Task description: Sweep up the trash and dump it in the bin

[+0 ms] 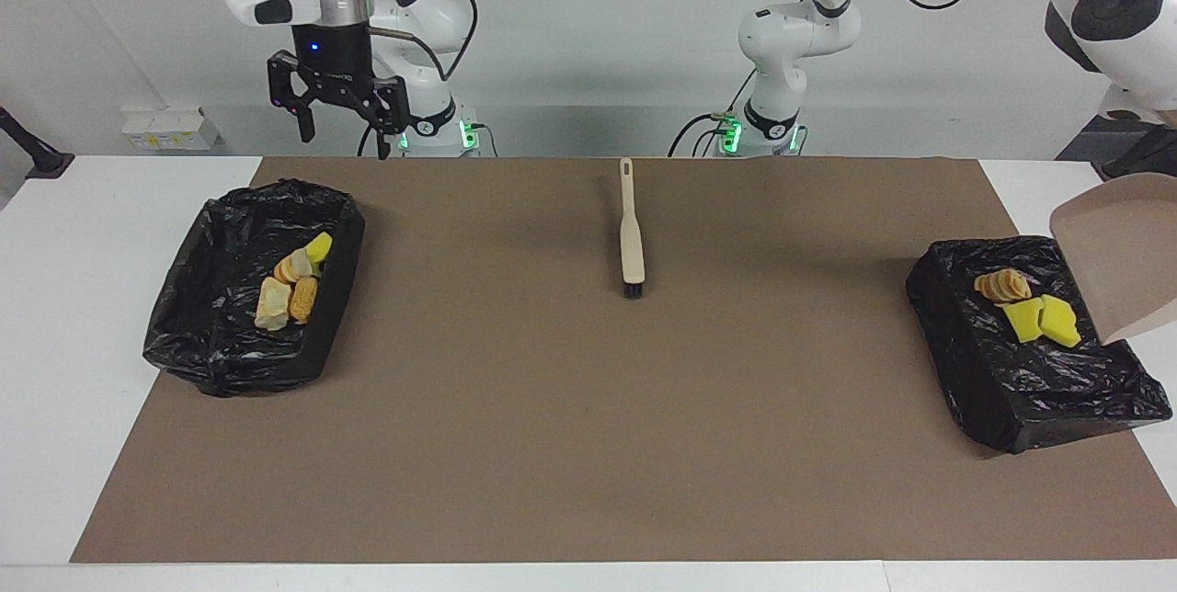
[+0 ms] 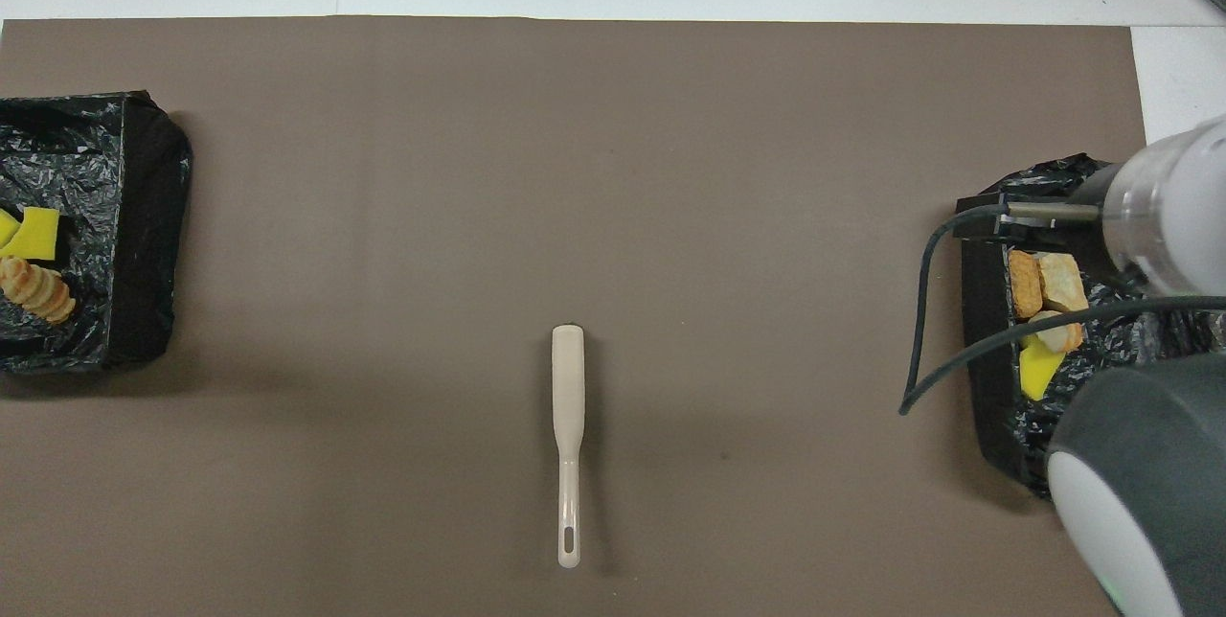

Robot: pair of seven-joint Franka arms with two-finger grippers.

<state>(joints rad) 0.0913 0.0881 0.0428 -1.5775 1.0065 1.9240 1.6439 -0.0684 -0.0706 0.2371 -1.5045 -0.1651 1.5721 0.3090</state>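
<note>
Right end effector [image 1: 337, 114] spread, raised, upper left of frame; left end effector out of frame (pressed together), dustpan [image 1: 1117, 268] over bin [image 1: 1021, 390] w/ trash [image 1: 1041, 320].

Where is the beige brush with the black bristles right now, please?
The beige brush with black bristles lies flat on the brown mat, midway between the two black-lined bins, its handle pointing toward the robots.
</note>
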